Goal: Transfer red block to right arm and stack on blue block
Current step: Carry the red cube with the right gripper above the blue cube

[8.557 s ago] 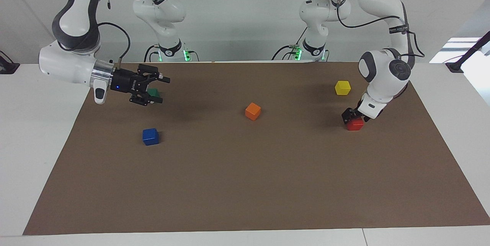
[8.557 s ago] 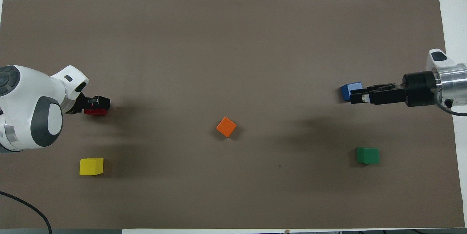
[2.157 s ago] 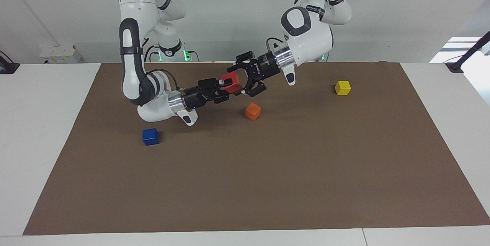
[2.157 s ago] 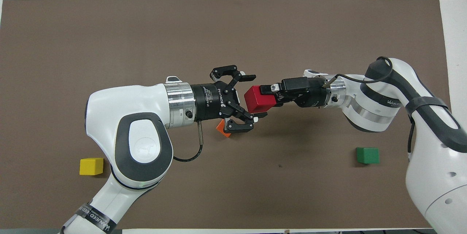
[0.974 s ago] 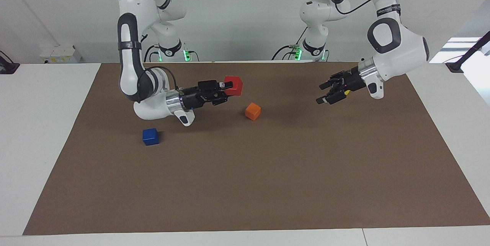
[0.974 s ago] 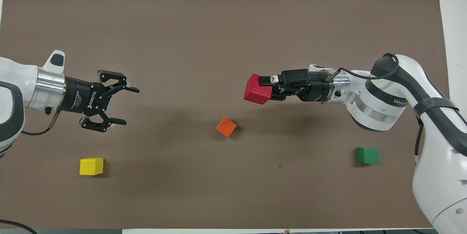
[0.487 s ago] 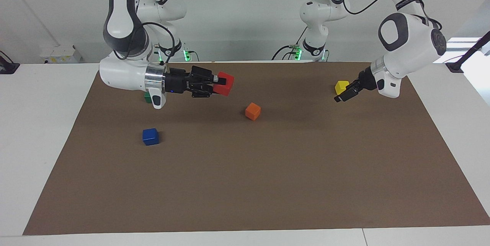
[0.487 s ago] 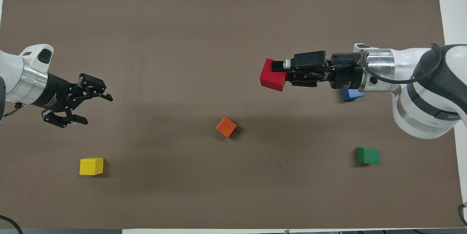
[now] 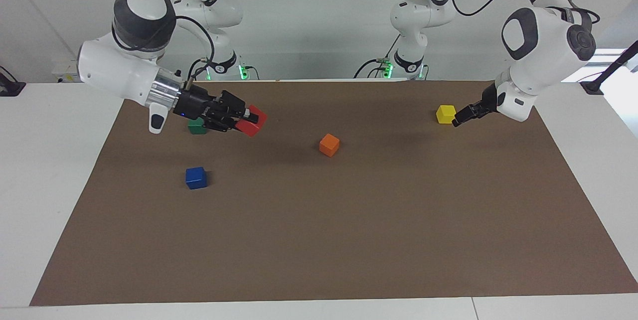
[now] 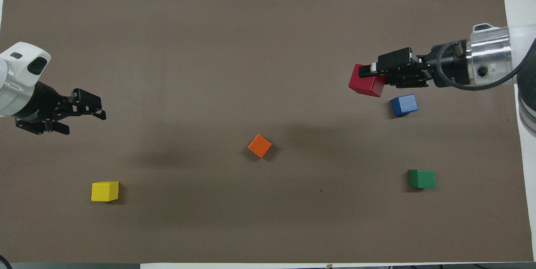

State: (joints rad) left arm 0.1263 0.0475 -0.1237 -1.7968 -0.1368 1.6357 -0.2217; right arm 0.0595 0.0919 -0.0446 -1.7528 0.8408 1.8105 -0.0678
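My right gripper (image 9: 247,120) is shut on the red block (image 9: 251,122) and holds it tilted in the air above the brown mat (image 9: 349,240). The overhead view shows this gripper (image 10: 371,77) and the red block (image 10: 367,85) beside the blue block (image 10: 404,104), not over it. The blue block (image 9: 196,178) lies alone on the mat toward the right arm's end. My left gripper (image 9: 460,118) is open and empty, up in the air next to the yellow cube (image 9: 446,113). It also shows in the overhead view (image 10: 85,122).
An orange cube (image 9: 329,144) lies mid-mat. A green cube (image 9: 197,127) is partly hidden by my right gripper and lies nearer to the robots than the blue block. The overhead view shows the green cube (image 10: 422,178), the orange cube (image 10: 259,146) and the yellow cube (image 10: 105,191).
The left gripper handed the red block to the right one, let go and drew back toward its own end. The right gripper has carried the block toward the blue block and holds it in the air.
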